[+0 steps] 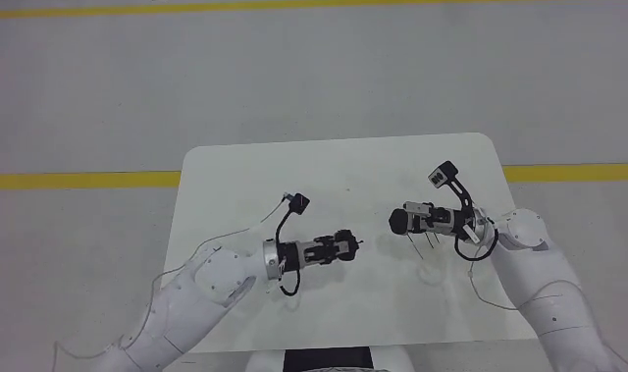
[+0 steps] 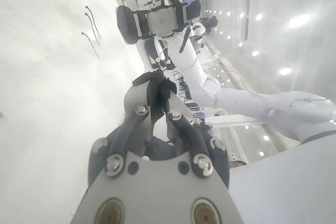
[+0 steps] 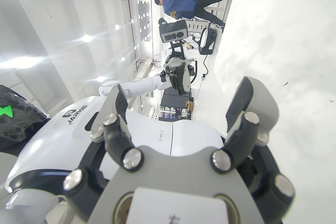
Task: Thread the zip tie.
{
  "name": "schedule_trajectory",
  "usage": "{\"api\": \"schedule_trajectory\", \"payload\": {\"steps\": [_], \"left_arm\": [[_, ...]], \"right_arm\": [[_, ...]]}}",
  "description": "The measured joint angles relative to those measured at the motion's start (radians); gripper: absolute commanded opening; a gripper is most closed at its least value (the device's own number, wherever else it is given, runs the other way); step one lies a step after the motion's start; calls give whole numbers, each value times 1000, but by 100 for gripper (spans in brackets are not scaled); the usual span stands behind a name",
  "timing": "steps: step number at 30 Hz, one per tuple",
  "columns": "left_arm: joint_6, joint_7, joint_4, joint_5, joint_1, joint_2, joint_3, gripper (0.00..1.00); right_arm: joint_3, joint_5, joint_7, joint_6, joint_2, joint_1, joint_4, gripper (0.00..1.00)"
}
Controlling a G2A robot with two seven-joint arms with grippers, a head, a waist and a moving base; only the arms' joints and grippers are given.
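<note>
Over the bench (image 1: 294, 176) my right end effector (image 3: 182, 93) gapes empty; left end effector (image 2: 157, 80) pinched shut (contents unclear), its wrist view catching zip ties (image 2: 92, 25).

The left arm (image 1: 211, 284), lower left of the top view, and the right arm (image 1: 540, 264), lower right, wear glossy white shells. Black cables (image 1: 280, 227) loop at the wrists. Silver screws (image 3: 134, 156) stud the right gripper (image 3: 182, 89), grey-plated.

White table (image 1: 294, 186); dark grey zip ties (image 2: 91, 25)

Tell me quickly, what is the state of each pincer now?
Left pincer: closed on a small dark piece; what it is cannot be told.
Right pincer: open, holding nothing.
</note>
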State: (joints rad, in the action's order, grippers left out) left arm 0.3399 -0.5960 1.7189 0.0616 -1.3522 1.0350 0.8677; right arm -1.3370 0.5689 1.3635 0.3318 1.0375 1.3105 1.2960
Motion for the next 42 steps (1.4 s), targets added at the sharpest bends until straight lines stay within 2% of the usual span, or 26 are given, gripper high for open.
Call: {"api": "schedule_trajectory", "payload": {"steps": [3, 6, 11, 19, 21, 26, 31, 37, 39, 42], "left_arm": [[0, 41, 40, -128, -8, -4, 0, 0], [0, 72, 86, -211, -11, -10, -14, 0], [0, 157, 110, -337, -10, -23, -37, 0], [0, 159, 109, -336, -9, -23, -37, 0], [-10, 155, 102, -364, -7, -24, -38, 0], [1, 223, 127, -487, -8, -33, -45, 0], [0, 336, 132, -569, -17, -56, -69, 0], [0, 347, 128, -573, -16, -59, -71, 0], [0, 347, 128, -573, -17, -59, -71, 0], [0, 347, 128, -573, -17, -59, -71, 0]], "right_arm": [[0, 0, 0, 0, 0, 0, 0, 100], [0, 0, 0, 0, 0, 0, 0, 100], [0, 0, 0, 0, 0, 0, 0, 100], [0, 0, 0, 0, 0, 0, 0, 100], [0, 0, 0, 0, 0, 0, 0, 100], [0, 0, 0, 0, 0, 0, 0, 100], [0, 0, 0, 0, 0, 0, 0, 100], [1, -1, -1, 0, 0, 0, 1, 100], [-4, -46, -14, -9, -6, -12, 28, 100], [-28, -222, -9, -49, -24, -32, 75, 100]]}}
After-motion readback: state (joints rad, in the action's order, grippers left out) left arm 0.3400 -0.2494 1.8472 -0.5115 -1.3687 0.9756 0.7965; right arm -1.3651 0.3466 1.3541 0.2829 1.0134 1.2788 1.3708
